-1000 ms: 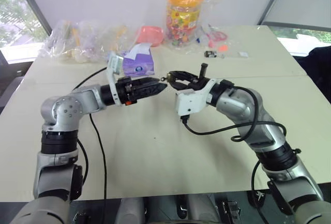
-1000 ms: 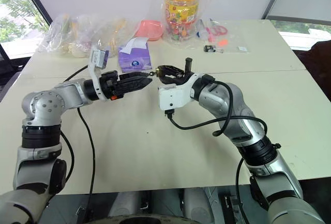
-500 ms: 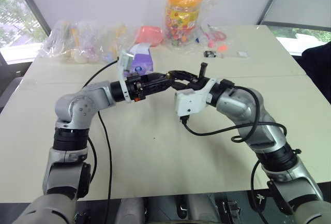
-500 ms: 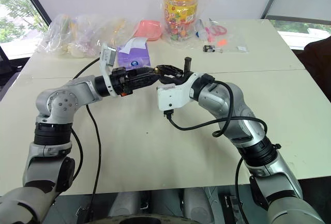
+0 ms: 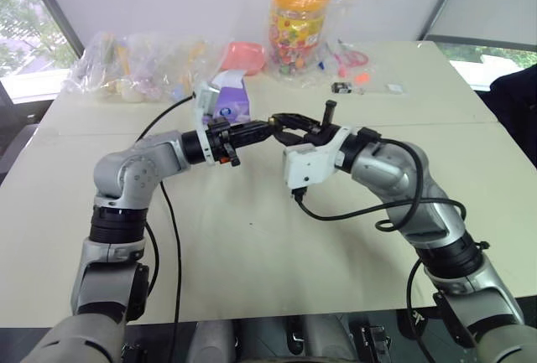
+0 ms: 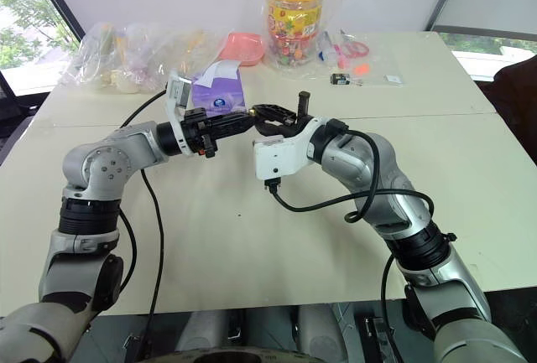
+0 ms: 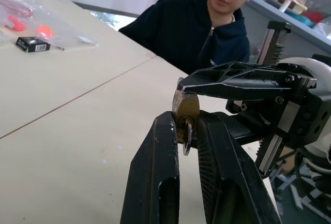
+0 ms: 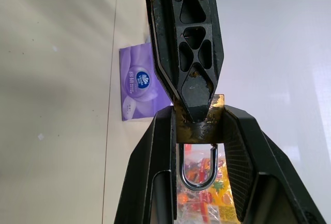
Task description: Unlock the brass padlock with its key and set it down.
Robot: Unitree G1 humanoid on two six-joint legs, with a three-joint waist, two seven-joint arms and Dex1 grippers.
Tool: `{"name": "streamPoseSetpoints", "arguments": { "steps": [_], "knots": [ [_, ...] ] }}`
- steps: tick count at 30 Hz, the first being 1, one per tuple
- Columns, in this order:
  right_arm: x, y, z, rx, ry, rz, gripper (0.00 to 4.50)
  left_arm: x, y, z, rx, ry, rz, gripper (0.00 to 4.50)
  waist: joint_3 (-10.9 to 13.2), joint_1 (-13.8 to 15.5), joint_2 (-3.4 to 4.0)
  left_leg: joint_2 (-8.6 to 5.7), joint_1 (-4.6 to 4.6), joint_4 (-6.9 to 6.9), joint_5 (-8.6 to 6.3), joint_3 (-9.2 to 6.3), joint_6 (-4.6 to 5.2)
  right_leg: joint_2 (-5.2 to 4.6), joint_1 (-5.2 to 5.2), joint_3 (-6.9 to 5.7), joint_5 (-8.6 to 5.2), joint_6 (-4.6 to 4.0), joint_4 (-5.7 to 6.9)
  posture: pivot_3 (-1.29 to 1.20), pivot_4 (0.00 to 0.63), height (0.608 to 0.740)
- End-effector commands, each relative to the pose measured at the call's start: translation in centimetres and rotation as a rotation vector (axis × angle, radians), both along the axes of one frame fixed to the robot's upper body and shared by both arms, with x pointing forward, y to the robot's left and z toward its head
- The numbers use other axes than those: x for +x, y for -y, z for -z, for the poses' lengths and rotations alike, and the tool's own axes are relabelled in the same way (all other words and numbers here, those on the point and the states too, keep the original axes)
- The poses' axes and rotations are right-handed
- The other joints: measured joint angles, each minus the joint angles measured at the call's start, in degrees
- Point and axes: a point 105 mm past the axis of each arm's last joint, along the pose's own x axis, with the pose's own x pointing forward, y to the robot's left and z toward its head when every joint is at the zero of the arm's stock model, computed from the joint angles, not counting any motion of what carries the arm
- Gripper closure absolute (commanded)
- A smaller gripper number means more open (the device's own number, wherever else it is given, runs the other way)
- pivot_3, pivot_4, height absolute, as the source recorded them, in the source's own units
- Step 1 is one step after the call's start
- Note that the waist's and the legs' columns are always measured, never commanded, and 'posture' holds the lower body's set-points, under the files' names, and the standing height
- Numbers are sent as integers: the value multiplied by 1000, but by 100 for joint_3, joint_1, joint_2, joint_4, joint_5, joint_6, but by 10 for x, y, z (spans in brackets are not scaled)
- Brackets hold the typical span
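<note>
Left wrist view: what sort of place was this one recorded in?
Probably an office or lab workroom. A person in a dark hoodie sits beside the large pale table, a shelf of supplies runs behind, and windows line the wall.

A pale bench [image 5: 252, 262] carries a clutter along its far edge. A clear jar [image 5: 299, 23] with an orange lid, full of colourful sweets, stands near the wall. Beside it lies a pink dish [image 5: 242, 55], and further left a heap of clear plastic bags [image 5: 126, 68]. A purple tissue pack [image 5: 228, 99] lies nearer the middle. A small black box [image 5: 341, 88] rests right of the jar. A person in a dark top [image 7: 207, 32] sits beyond the bench.
</note>
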Motion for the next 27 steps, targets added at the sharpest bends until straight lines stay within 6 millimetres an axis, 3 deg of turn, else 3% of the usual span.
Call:
{"name": "streamPoseSetpoints", "arguments": {
  "steps": [1,2,7,8,10,14,18,21,24,27],
  "knots": [
    [-8,-5,-19,12,83,-37,3844,-3,4,-13,-17,51,22,4493,0,0,0,0,0,0,0,0,0,0,0,0,0,0,0,0,150,740],
    [-8,-4,-19,12,84,-38,2754,-3,4,-13,-19,51,24,4500,0,0,0,0,0,0,0,0,0,0,0,0,0,0,0,0,150,740],
    [-7,-3,-20,7,78,-31,162,-4,3,-14,-19,48,31,4500,0,0,0,0,0,0,0,0,0,0,0,0,0,0,0,0,150,740],
    [-6,-1,-20,5,74,-26,67,-4,3,-14,-18,48,32,4500,0,0,0,0,0,0,0,0,0,0,0,0,0,0,0,0,150,740],
    [-4,2,-18,-10,57,-15,67,-3,1,-14,-17,48,30,4500,0,0,0,0,0,0,0,0,0,0,0,0,0,0,0,0,150,740],
    [8,28,-14,39,-153,69,67,-2,-6,-16,3,66,31,4500,0,3,0,0,0,0,0,0,0,0,0,-1,0,0,0,0,150,740],
    [10,54,-27,256,-444,125,67,-5,-11,-17,49,121,58,4500,0,6,0,0,-1,0,0,0,1,0,1,-1,0,0,-1,0,150,740],
    [-3,57,-37,448,-743,76,67,-7,-12,-19,71,161,75,4500,0,7,0,1,0,0,-1,-1,1,0,0,-2,0,-1,0,0,150,740],
    [-14,52,-50,618,-953,-5,930,-7,-12,-21,71,178,79,4500,0,-7,0,4,0,-1,-1,-1,3,0,0,-2,1,-1,-1,0,150,740],
    [-15,48,-63,775,-1094,-53,2494,-6,-11,-21,76,186,84,4500,0,-1,0,4,0,-2,-2,-3,3,0,0,-3,1,-2,0,0,150,740]
  ]
}}
